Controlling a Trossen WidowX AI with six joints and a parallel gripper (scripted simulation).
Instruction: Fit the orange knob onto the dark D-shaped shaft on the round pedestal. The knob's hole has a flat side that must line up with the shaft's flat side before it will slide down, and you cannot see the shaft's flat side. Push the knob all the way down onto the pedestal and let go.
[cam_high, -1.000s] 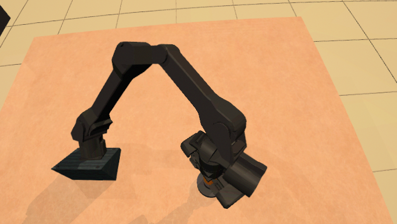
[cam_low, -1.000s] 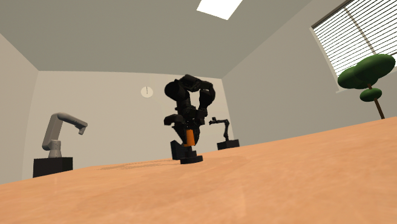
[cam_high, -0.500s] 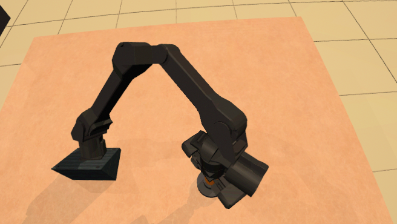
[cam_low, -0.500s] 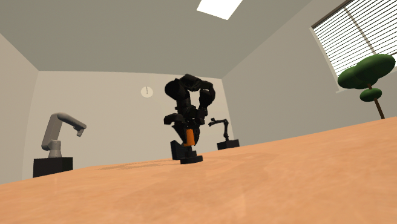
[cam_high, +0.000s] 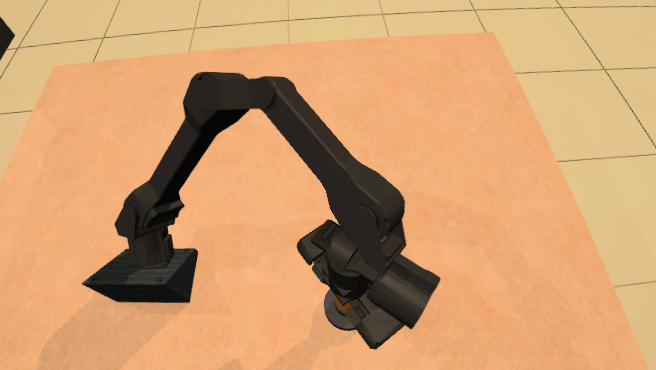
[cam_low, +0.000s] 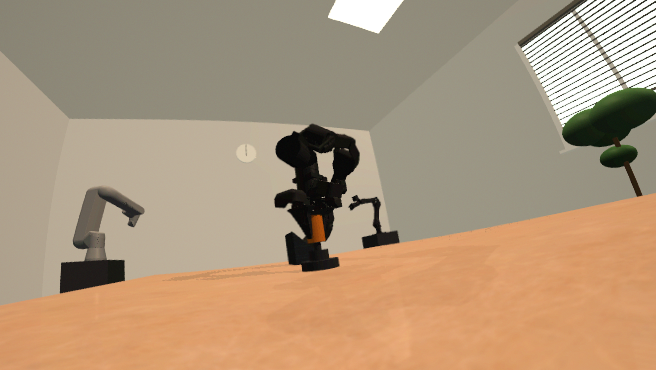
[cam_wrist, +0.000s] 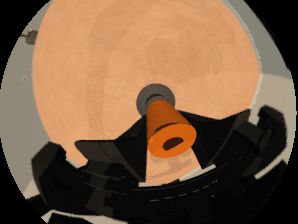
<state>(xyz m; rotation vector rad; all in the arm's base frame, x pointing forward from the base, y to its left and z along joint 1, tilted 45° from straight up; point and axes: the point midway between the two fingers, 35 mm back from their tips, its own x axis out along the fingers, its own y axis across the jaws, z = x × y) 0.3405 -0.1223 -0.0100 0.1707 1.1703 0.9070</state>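
With our pincer (cam_high: 345, 295) (cam_low: 316, 227) (cam_wrist: 160, 115) gripping the orange knob (cam_high: 340, 305) (cam_low: 318, 229) (cam_wrist: 171, 131) above the round pedestal (cam_high: 336, 320) (cam_low: 321, 264) (cam_wrist: 145, 102), we judge alignment in hand. Next we should twist gently, pressing down.

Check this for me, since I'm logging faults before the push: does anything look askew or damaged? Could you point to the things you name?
No damage stands out. The orange knob (cam_high: 341, 306) (cam_low: 318, 229) (cam_wrist: 160, 120), gripped by the hand (cam_low: 316, 225) (cam_wrist: 160, 115), still has to go down: the exterior view shows a dark gap between its lower end and the round pedestal (cam_high: 332, 317) (cam_low: 320, 264) (cam_wrist: 145, 95).
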